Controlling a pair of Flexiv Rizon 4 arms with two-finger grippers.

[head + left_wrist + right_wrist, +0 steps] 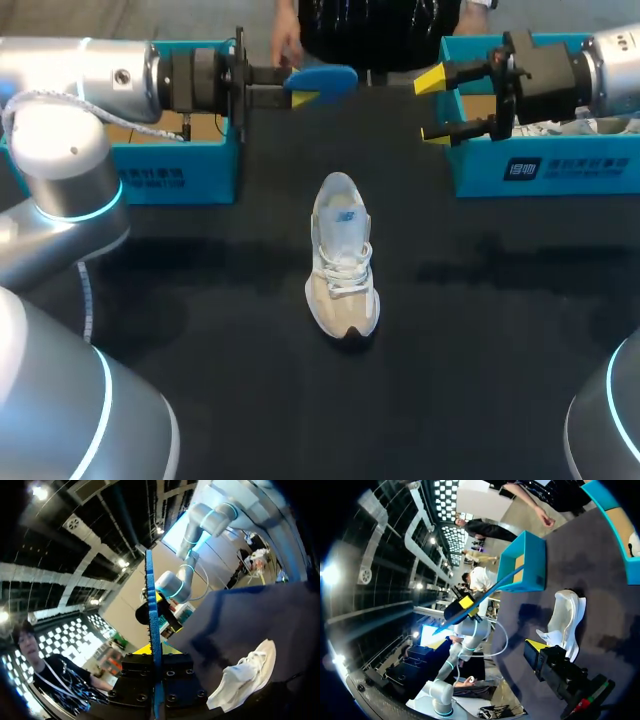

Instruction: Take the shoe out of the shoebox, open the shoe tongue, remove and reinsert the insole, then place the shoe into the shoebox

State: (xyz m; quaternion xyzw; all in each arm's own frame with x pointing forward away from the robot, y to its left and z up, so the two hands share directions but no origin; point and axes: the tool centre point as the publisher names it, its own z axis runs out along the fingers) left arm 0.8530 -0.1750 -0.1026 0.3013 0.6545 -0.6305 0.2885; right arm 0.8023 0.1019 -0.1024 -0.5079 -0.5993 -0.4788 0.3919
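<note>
While the left gripper [300,88] clamped the blue insole [325,78], the right gripper [432,107] hung with fingers apart; shoe [343,260] sat upright on table [200,300].

The shoe [343,262] stands at the middle of the surface [200,300], lying lengthwise from far to near. At the far edge one shoebox [180,165] sits to the left and a second shoebox [545,165] to the right, both well apart from the shoe. Between them, above the far side, the left gripper [300,90] holds the insole [330,76] between its fingers, pointing right. The right gripper [432,106] hangs just beside the second shoebox's left wall, fingers spread, facing the insole.
</note>
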